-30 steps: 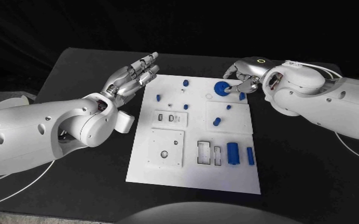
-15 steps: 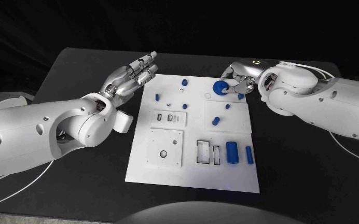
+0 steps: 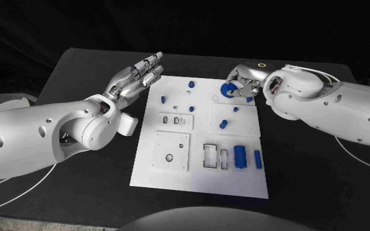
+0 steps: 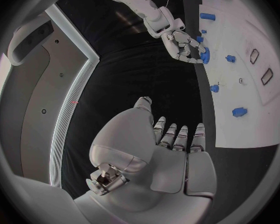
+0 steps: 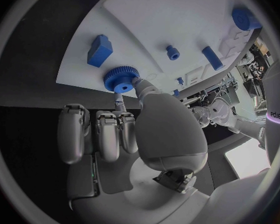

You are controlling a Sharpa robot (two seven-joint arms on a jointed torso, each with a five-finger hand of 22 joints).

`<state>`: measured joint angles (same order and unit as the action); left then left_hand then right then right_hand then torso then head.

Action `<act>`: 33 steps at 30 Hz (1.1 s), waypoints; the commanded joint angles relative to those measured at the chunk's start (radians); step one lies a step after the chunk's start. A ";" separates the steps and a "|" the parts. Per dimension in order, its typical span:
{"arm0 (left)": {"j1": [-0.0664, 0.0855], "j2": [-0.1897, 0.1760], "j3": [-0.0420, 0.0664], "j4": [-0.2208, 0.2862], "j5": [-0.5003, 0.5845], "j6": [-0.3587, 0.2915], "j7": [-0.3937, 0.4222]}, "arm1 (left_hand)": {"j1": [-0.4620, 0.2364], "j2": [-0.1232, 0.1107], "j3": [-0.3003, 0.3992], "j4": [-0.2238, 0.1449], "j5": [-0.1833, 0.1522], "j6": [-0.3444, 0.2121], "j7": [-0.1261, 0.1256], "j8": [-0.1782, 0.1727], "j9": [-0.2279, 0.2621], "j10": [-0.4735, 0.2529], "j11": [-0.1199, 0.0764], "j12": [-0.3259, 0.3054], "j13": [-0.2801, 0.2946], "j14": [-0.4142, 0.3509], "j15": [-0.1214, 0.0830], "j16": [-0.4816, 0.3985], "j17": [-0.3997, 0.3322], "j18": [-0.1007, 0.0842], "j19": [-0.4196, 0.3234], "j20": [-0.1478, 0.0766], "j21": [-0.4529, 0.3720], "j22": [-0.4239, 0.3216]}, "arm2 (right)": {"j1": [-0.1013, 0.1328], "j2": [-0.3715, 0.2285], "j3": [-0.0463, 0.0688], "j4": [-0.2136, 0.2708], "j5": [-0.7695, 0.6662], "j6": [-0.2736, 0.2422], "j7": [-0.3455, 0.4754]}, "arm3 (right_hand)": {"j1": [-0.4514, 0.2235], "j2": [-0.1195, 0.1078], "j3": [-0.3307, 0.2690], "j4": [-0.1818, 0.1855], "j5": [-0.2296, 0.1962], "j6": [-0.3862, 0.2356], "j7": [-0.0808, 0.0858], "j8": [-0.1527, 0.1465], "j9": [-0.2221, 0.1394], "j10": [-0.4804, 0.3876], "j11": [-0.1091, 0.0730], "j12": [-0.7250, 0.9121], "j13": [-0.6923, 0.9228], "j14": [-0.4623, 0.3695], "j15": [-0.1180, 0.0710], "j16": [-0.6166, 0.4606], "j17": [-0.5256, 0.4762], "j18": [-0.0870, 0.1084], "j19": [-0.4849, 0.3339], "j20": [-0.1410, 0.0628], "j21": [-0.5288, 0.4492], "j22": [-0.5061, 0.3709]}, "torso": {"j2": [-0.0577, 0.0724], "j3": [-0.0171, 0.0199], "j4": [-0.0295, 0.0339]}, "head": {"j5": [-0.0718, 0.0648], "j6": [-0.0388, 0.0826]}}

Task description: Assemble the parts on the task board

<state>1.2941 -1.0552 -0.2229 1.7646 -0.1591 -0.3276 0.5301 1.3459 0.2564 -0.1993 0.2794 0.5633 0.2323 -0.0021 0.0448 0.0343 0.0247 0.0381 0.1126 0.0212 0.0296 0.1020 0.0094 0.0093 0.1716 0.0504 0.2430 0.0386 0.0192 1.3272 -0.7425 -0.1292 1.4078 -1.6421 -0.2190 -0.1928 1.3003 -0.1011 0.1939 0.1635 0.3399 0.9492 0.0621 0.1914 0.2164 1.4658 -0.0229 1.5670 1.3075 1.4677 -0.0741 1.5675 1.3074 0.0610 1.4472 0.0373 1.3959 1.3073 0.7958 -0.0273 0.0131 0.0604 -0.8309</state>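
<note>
Right hand (image 3: 245, 84) sits over the far right corner of the task board (image 3: 197, 180), its thumb and a fingertip pinching a round blue toothed gear (image 5: 119, 79) while the other fingers (image 5: 96, 134) stay curled beside it. The gear lies on or just above the board near its far edge; whether it is seated cannot be told. Just beside it on the board is a blue block (image 5: 99, 50), with a small blue peg (image 5: 172, 52) and a short blue bar (image 5: 211, 57) further across. Left hand (image 3: 139, 79) hangs above the bench (image 3: 77, 76) at the board's left edge, fingers straight and close together, palm open, holding nothing. Nearer the robot, two blue cylinders (image 3: 240, 157) lie side by side next to rectangular slots (image 3: 209, 156).
</note>
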 commanded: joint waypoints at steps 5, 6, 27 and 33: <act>0.000 0.003 0.000 -0.001 -0.001 0.023 0.014 | 0.013 -0.002 0.007 0.000 0.008 0.005 -0.004 0.004 0.001 0.001 0.004 0.006 0.001 -0.002 0.008 0.000 0.001 0.010 0.005 0.006 0.007 0.001 | -0.011 0.000 -0.006 -0.007 -0.005 -0.026 0.031 | 0.042 0.023 0.023 -0.061 0.111 0.076 -0.033 0.115 0.110 0.105 -0.028 0.004 0.263 0.103 -0.026 0.003 0.263 -0.006 -0.001 -0.024 -0.013 0.138 | 0.000 0.0000 -0.0009 | 0.001 -0.002; 0.000 0.003 0.000 -0.001 -0.001 0.023 0.013 | 0.013 -0.002 0.007 0.000 0.008 0.005 -0.004 0.004 0.001 0.001 0.004 0.006 0.001 -0.002 0.008 0.000 0.001 0.010 0.005 0.006 0.007 0.001 | -0.011 0.000 -0.006 -0.007 -0.005 -0.028 0.032 | 0.042 0.023 0.024 -0.068 0.114 0.069 -0.031 0.125 0.125 0.105 -0.027 0.004 0.263 0.103 -0.026 0.003 0.263 -0.006 -0.001 -0.025 -0.015 0.138 | 0.000 0.0000 -0.0009 | 0.001 -0.002; -0.002 0.002 0.000 -0.001 -0.001 0.029 0.000 | 0.013 -0.002 0.007 0.000 0.008 0.005 -0.004 0.004 0.001 0.001 0.004 0.006 0.001 -0.002 0.008 0.000 0.001 0.010 0.005 0.006 0.007 0.001 | -0.011 -0.002 -0.006 -0.004 0.002 -0.042 0.042 | -0.005 0.019 0.033 -0.078 0.003 -0.049 -0.017 0.165 0.233 0.105 -0.014 0.004 0.263 0.103 -0.018 0.003 0.263 -0.004 -0.003 -0.015 -0.031 0.138 | 0.000 -0.0003 0.0000 | 0.002 0.005; -0.002 0.000 0.000 -0.001 -0.001 0.030 -0.002 | 0.013 -0.002 0.007 0.001 0.008 0.003 -0.004 0.004 0.000 0.001 0.004 0.005 0.001 -0.001 0.009 0.000 0.001 0.010 0.005 0.007 0.007 0.001 | -0.001 -0.014 -0.005 0.011 0.003 -0.094 0.035 | -0.026 0.012 0.032 -0.054 -0.064 -0.109 -0.008 0.115 0.208 0.105 -0.008 0.004 0.263 0.103 -0.012 0.003 0.263 -0.002 -0.007 -0.010 -0.043 0.135 | -0.001 -0.0011 -0.0022 | 0.001 0.008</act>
<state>1.2924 -1.0555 -0.2232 1.7627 -0.1590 -0.3209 0.5227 1.3512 0.2511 -0.1993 0.2794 0.5673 0.2323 -0.0021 0.0448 0.0342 0.0247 0.0380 0.1126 0.0210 0.0296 0.1020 0.0094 0.0091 0.1717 0.0541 0.2466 0.0426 0.0191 1.3198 -0.7530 -0.1355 1.4134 -1.6386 -0.2647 -0.1549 1.2869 -0.0895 0.2264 0.1043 0.2819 0.8463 0.0536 0.3129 0.4282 1.4661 -0.0398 1.5670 1.3074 1.4663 -0.0935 1.5675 1.3079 0.0611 1.4411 0.0216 1.3563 1.3077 0.7954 -0.0279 0.0124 0.0617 -0.8243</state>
